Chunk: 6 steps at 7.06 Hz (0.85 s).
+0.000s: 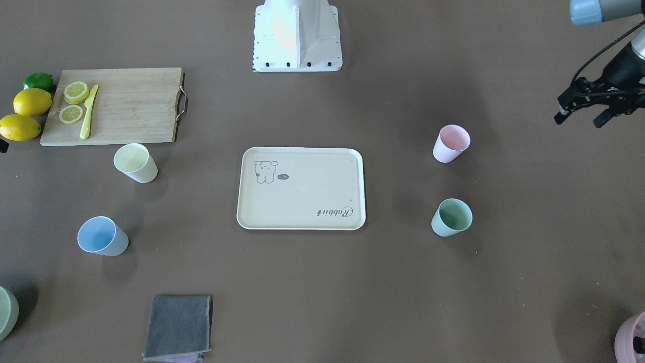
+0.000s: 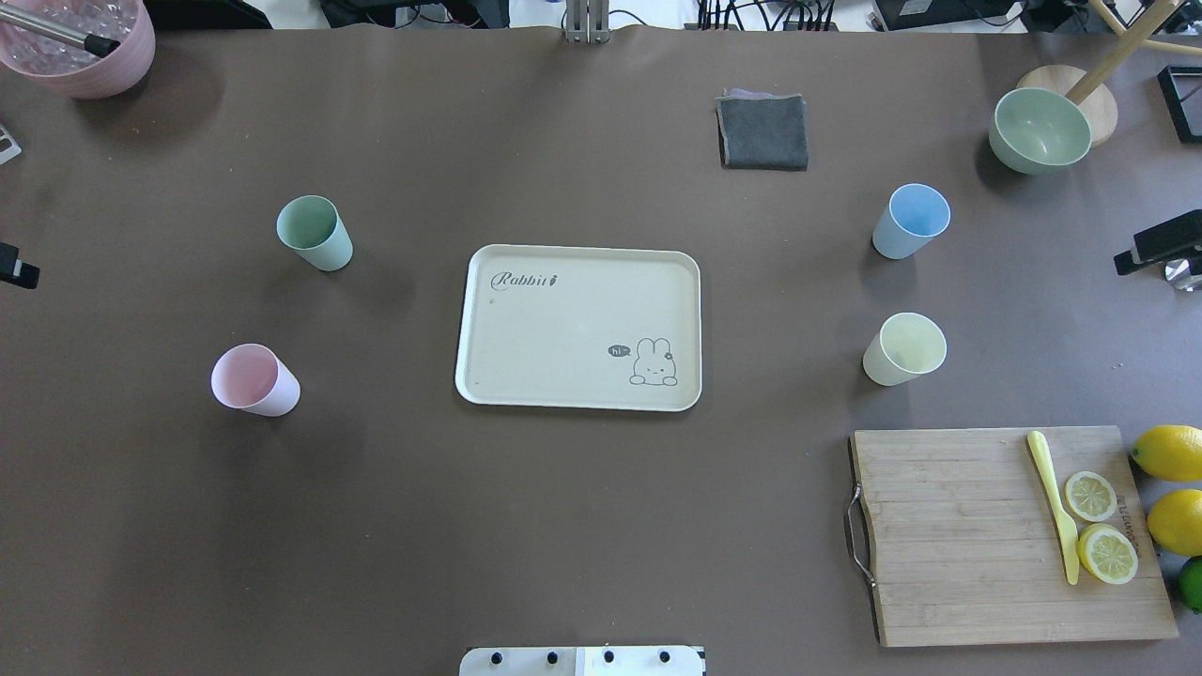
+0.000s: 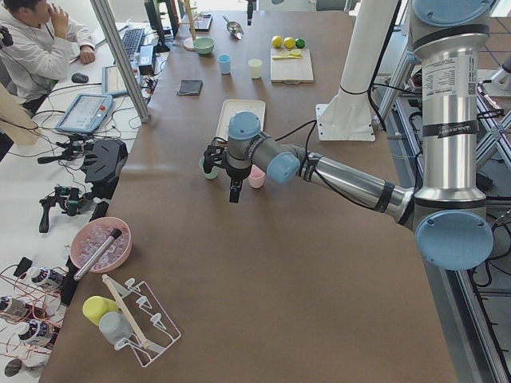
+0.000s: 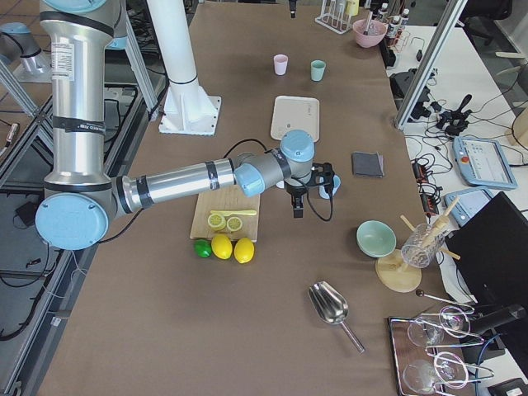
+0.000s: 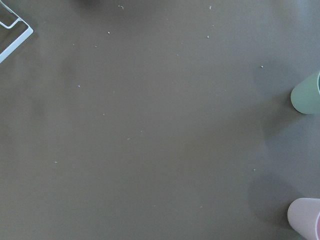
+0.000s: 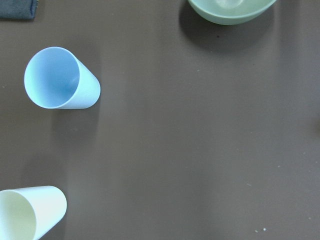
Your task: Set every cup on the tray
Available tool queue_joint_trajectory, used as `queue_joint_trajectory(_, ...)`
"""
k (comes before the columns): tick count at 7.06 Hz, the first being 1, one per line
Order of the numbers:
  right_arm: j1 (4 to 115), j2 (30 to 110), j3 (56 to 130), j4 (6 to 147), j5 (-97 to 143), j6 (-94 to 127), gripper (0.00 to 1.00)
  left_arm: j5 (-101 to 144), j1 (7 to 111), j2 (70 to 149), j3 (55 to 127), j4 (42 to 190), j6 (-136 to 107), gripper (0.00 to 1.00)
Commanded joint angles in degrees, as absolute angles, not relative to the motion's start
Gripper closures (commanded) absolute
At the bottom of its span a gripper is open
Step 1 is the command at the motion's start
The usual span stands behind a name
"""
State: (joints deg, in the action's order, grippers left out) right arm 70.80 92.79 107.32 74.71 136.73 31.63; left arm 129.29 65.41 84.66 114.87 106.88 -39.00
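Overhead view: tray (image 2: pixel 563 319) at centre of frame, flat on table (image 2: pixel 582 545), nothing on it. All 4 cups upright on the table, none on the tray.

- Green cup (image 2: pixel 315 233): upper left of tray.
- Pink cup (image 2: pixel 254 380): lower left of tray. Both well apart from it.
- Blue cup (image 2: pixel 909 222): upper right of tray.
- Yellow cup (image 2: pixel 903 349): just below the blue one, mid right, near the cutting board (image 2: pixel 958 545) but not touching.

L gripper (image 1: pixel 578 120): upper right corner of front view, up & right of the pink cup there. Side view shows it hanging above the table. Fingers apart, nothing between them. In the overhead view only a black sliver at the left edge. L wrist cam is mostly bare table, w/ green cup at right edge and pink cup in lower right corner.

R gripper (image 2: pixel 1160 246): only a black bit at the right edge of the overhead view, right of the blue cup. Fingers are apart. R wrist cam has blue cup upper left, yellow cup lower left corner, bowl (image 2: pixel 1040 130) along the top.

Rest, overhead view:
- Board lower right w/ yellow knife (image 2: pixel 1056 507) & 2 lemon slices (image 2: pixel 1099 526) on it.
- 2 lemons (image 2: pixel 1172 488) + a lime (image 2: pixel 1193 582) at frame's right edge beside it.
- Grey cloth (image 2: pixel 762 131) top, right of centre.
- Bowl upper right.
- Pink pot (image 2: pixel 94 70) top left corner.
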Motion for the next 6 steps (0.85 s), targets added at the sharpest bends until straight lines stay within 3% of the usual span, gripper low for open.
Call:
queue_joint_trajectory(1,65.8,91.1,109.4,74.8,136.4,37.3,0.01,124.6,56.3,86.5,114.9,109.6,-48.9,0.07)
queue_joint_trajectory(6,59.1,86.1,105.5,75.3,134.2,39.3,0.02,116.8,44.0,92.2,111.5,109.7,-59.3,0.14)
